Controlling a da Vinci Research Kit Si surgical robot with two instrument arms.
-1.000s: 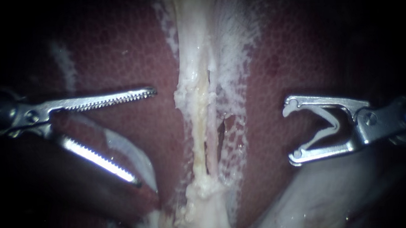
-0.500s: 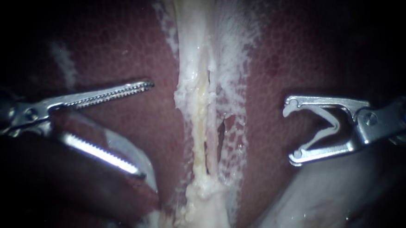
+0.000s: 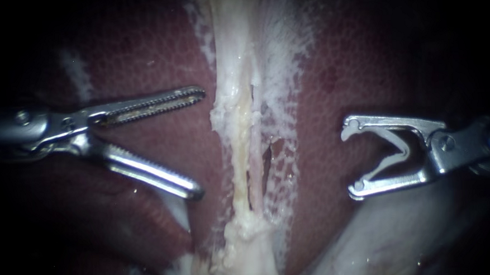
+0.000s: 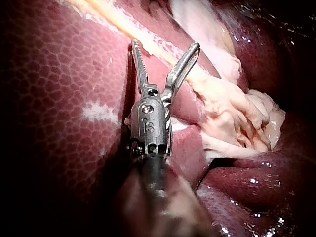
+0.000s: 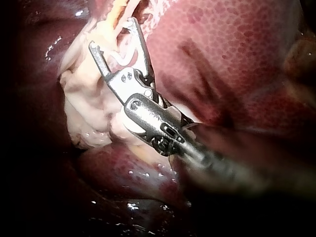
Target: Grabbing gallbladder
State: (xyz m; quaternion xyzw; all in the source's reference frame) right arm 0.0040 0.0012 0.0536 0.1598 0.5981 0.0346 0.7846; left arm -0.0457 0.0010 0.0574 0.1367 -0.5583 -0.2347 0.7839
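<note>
A pale strand of white and yellowish tissue (image 3: 240, 154) runs down the middle of the dark red liver (image 3: 140, 59). A smooth pale bulge (image 3: 396, 241), the gallbladder as far as I can tell, lies at the lower right. My left instrument (image 3: 199, 141) has serrated jaws that stand open just left of the strand and touch nothing. In the left wrist view its jaws (image 4: 166, 45) gape over the liver beside the strand (image 4: 222, 108). My right instrument (image 3: 351, 159) stays right of the strand, its wide jaws holding a white clip (image 3: 394, 149), also seen in the right wrist view (image 5: 123, 54).
A liver fold (image 3: 120, 217) with a pale edge (image 3: 177, 214) lies under the left instrument's lower jaw. White webby film (image 3: 286, 68) spreads right of the strand. A lumpy pale mass (image 3: 245, 255) sits at the strand's lower end.
My left instrument has slid right toward the strand, and its lower jaw has lifted off the liver fold. The gap between its jaws has narrowed a little. The right instrument has not moved.
</note>
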